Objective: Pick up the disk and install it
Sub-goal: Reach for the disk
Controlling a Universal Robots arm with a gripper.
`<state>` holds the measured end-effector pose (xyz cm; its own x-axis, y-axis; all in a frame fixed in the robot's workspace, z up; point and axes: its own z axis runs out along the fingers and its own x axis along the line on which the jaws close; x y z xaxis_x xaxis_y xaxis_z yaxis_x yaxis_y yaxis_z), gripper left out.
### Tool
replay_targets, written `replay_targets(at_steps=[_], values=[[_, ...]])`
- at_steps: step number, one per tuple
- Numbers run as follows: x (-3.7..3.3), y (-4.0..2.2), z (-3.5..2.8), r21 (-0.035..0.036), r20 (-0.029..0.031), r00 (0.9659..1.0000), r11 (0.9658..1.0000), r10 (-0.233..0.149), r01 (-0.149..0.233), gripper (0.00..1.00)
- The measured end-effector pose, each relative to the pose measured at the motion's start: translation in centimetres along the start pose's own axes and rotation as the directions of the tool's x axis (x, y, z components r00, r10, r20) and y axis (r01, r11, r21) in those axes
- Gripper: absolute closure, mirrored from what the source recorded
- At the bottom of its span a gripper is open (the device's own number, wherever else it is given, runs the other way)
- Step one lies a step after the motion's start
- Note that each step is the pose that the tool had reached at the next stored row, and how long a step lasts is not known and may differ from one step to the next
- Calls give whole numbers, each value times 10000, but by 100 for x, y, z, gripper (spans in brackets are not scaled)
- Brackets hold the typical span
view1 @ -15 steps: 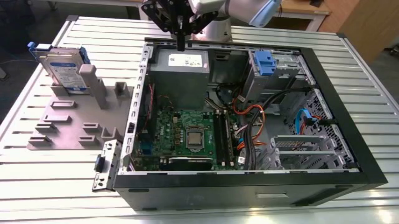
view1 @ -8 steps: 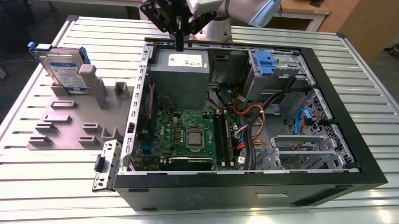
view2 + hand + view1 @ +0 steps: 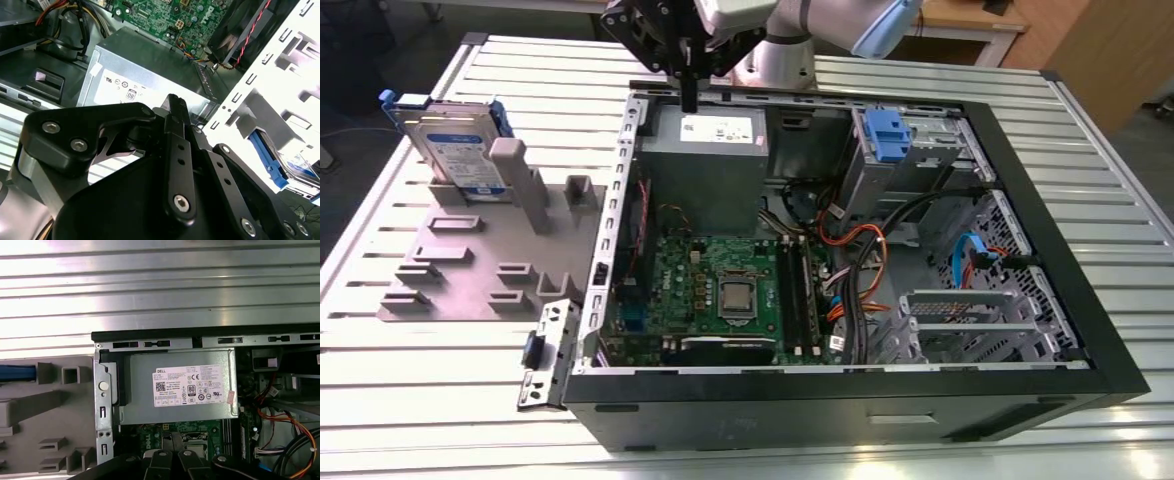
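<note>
Table (image 3: 400,420): slatted metal, carries everything. Bare slats run along its near edge and along the edge at the exterior view's right.

Computer case (image 3: 854,410): lies on its side with the open face up and takes most of the table's middle and the exterior view's right. Its rim is black on all sides but the exterior view's left, where it is bare metal. There is a wide strip of bare slats between its far wall and the table's far edge.

Grey slotted holder (image 3: 467,270): lies flat just beside the case wall at the exterior view's left, with upright posts and low empty slots. The first wrist view shows holder (image 3: 50,405) and case wall close together.

Power supply (image 3: 707,150): a grey box in the case's far corner at the exterior view's left, label up. In the first wrist view it (image 3: 180,390) sits tight under the rim.

Motherboard (image 3: 720,290): green, on the case floor, nearer than the supply.

The disk (image 3: 460,150): stands on edge in the holder's far end, near the table's far corner at the exterior view's left, blue carrier around it. It is well apart from my pincer.

Second blue carrier (image 3: 887,135): seated in the bay at the case's far wall.

My arm (image 3: 787,50): reaches in over the table's far edge, wrist turned down.

My pincer (image 3: 690,100): points straight down above the supply, near the case's far rim. In the second wrist view its fingers (image 3: 175,115) are together, with nothing between them.
</note>
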<state>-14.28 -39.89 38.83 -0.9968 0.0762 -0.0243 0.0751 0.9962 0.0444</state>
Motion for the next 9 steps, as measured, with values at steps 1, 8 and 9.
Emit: replay_targets(at_steps=[1, 8, 9], values=[[3, 0, 1, 0, 1, 10000, 10000, 1, -1, 89], [49, -4, 2, 0, 0, 10000, 10000, 0, 0, 89], [53, -4, 2, 0, 0, 10000, 10000, 0, 0, 89]])
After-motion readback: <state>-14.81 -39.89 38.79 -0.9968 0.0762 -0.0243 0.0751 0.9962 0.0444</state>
